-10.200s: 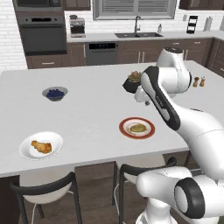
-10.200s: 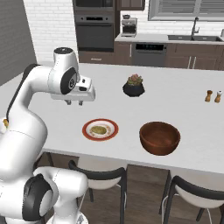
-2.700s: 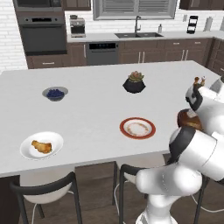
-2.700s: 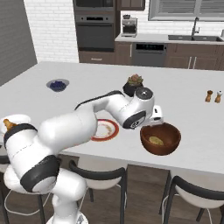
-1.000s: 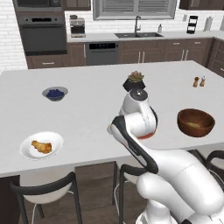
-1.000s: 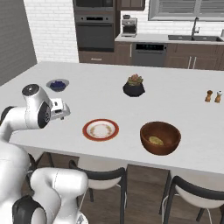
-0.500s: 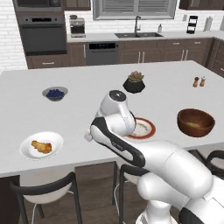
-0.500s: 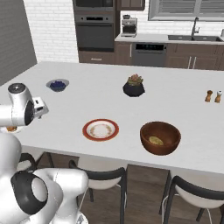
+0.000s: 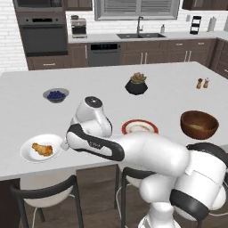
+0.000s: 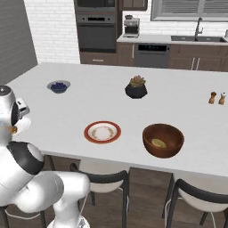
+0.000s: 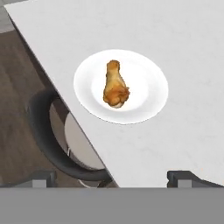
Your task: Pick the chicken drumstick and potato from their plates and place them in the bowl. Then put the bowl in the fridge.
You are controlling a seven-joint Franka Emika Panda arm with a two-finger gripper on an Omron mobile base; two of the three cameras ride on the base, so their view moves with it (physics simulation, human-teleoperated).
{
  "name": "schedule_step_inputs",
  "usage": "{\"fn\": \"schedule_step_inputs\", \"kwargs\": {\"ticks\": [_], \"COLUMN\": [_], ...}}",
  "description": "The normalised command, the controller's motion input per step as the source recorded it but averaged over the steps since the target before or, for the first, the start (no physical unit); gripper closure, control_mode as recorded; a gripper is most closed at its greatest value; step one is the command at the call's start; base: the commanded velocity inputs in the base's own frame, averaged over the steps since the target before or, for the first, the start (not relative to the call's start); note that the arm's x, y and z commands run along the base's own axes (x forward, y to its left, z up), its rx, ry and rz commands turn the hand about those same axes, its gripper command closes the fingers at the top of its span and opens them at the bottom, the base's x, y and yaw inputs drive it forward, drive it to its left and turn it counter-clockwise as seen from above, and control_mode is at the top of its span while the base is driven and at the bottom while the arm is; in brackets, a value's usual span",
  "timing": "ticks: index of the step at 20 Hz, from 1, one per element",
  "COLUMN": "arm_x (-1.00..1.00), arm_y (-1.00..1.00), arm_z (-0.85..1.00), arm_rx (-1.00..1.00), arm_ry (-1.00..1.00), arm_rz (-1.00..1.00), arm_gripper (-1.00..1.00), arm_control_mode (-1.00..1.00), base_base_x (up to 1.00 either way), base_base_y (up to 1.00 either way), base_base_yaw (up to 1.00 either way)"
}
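Gripper (image 11: 111, 177) jaws spread wide, nothing between them; the 2 finger tips sit far apart at the bottom of the hand view, above the near counter edge.

Chicken drumstick (image 11: 115, 85) lies on the plain white plate (image 11: 151, 74), roughly centred, untouched. In the left base view that plate (image 9: 27, 153) is at the near-left corner of the white island counter (image 9: 169, 89), drumstick (image 9: 42, 149) on it, arm's hand just right of it.

Red-rimmed plate (image 10: 102, 132) is near the counter's front edge, mid-counter, nothing on it.

Potato (image 10: 157, 143) sits inside the wooden bowl (image 10: 163, 140), right of the red-rimmed plate, well apart from the drumstick.

Also on the counter: blueberry bowl (image 10: 59, 86) far left, black plant pot (image 10: 136, 87) centre, 2 small shakers (image 10: 217, 98) far right. Black stool (image 11: 57, 144) below the near edge.
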Motion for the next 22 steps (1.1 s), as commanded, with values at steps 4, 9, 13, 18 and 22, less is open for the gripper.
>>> {"fn": "schedule_step_inputs", "kwargs": {"ticks": [4, 9, 13, 18, 22], "arm_x": [0.49, 0.41, 0.12, 0.07, 0.01], "arm_y": [1.0, 0.98, 0.23, 0.34, 0.03], "arm_z": [-0.17, -0.16, -0.21, -0.13, -0.16], "arm_rx": [0.0, -0.01, -0.05, -0.11, -0.12], "arm_ry": [0.0, 0.09, 0.05, 0.12, 0.04], "arm_rz": [0.1, 0.06, 0.03, 0.0, 0.0], "arm_gripper": [-1.0, -1.0, -1.0, -1.0, -1.0], "arm_control_mode": [-1.0, -1.0, -1.0, -1.0, -1.0], "base_base_x": [0.0, 0.0, 0.0, 0.0, 0.0], "base_base_y": [0.0, 0.0, 0.0, 0.0, 0.0], "base_base_yaw": [0.0, 0.0, 0.0, 0.0, 0.0]}}
